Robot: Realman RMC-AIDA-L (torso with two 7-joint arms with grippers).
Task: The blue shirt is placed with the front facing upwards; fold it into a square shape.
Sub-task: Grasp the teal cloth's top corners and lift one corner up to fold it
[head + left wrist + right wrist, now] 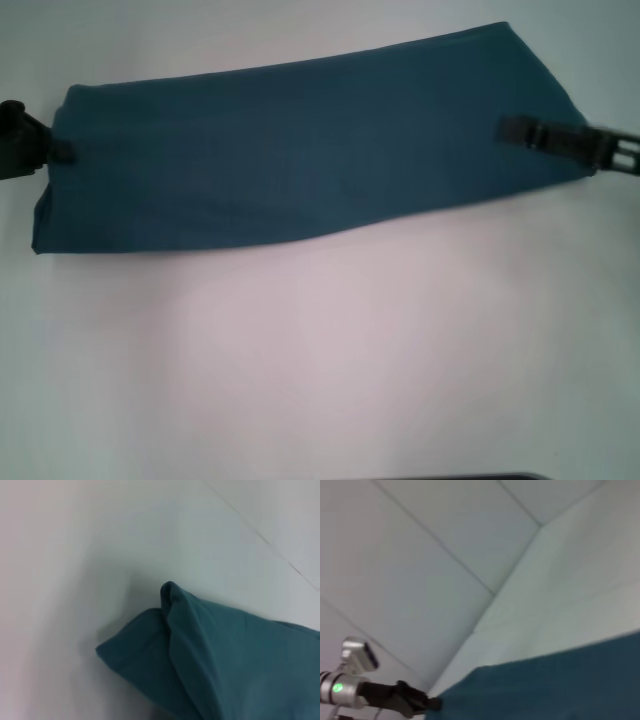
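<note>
Matt cloth on a smooth tabletop

The blue shirt (300, 150) is soft matt cotton-like fabric; the table (320, 350) looks smooth, pale, faintly sheened.

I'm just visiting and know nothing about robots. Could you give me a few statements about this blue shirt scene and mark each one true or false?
1. The blue shirt is folded into a long band. True.
2. The left gripper is at one end of the band, the right gripper at the other. True.
3. The shirt's pink print faces up. False: only plain blue cloth shows.
4. The shirt is already square. False: it is far longer than wide.
5. The table is dark. False: it is whitish.
</note>
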